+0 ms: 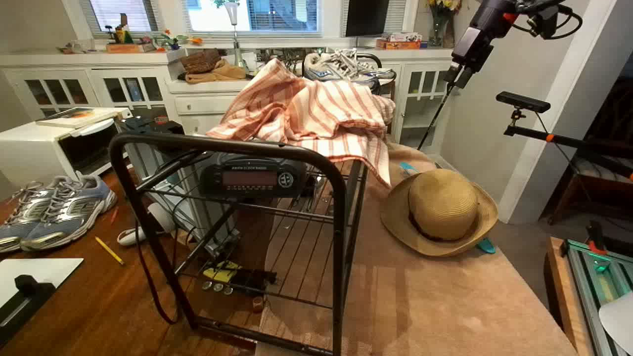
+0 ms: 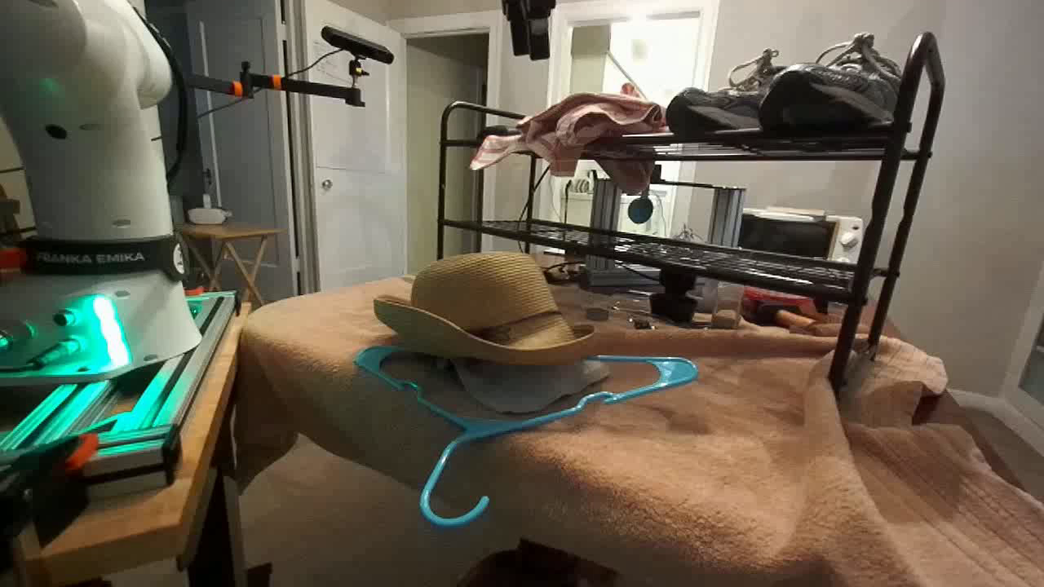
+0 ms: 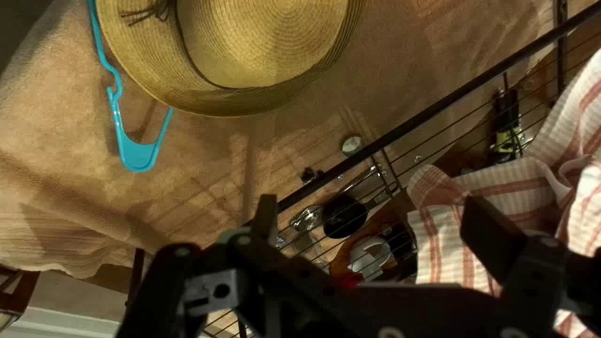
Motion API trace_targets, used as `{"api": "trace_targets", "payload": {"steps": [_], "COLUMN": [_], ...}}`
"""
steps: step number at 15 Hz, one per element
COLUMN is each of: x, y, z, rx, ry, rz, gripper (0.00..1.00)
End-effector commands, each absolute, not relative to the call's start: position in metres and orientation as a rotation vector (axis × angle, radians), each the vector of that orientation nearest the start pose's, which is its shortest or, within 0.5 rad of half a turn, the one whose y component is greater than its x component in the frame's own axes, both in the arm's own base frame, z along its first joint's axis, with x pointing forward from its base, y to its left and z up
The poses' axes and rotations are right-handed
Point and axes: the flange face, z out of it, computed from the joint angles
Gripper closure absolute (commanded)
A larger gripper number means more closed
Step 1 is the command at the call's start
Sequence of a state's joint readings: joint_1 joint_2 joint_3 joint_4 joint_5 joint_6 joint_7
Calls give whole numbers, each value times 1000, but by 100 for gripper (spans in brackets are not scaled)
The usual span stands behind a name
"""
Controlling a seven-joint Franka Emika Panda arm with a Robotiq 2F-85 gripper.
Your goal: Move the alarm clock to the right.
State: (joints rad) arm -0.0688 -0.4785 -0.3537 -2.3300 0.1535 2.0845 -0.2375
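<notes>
The alarm clock (image 1: 249, 179) is black, low and wide, with a dark reddish front strip. It sits on the upper shelf of the black wire rack (image 1: 341, 237), at the end nearest that camera, just behind the end bar. In an exterior view a dark shape (image 2: 496, 130) shows at the rack's left end beside the towel; I cannot tell if it is the clock. The clock is out of the wrist view. My gripper (image 1: 456, 81) is open and empty, high above the table, apart from the clock. It also shows at the top in an exterior view (image 2: 530, 37) and in the wrist view (image 3: 371, 216).
A striped towel (image 1: 316, 106) lies on the upper shelf behind the clock, and shoes (image 2: 832, 94) stand at its far end. The straw hat (image 1: 442, 207) and a blue hanger (image 2: 522, 424) lie on the blanket-covered table beside the rack. A camera arm (image 1: 568, 138) stands near.
</notes>
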Motion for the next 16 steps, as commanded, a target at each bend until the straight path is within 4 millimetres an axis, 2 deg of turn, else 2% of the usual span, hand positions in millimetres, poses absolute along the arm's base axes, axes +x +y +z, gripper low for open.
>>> {"api": "trace_targets", "payload": {"steps": [1,11,14,16], "x": [394,394,409,422], "y": [-186,-186,-141,-103], "z": [529,529,532,539], "rx": [-2870,-2870,-2860,-2864], "ry": [327,327,283,285], "rz": [-414,-414,-389,-405], "gripper": [0,0,0,0]}}
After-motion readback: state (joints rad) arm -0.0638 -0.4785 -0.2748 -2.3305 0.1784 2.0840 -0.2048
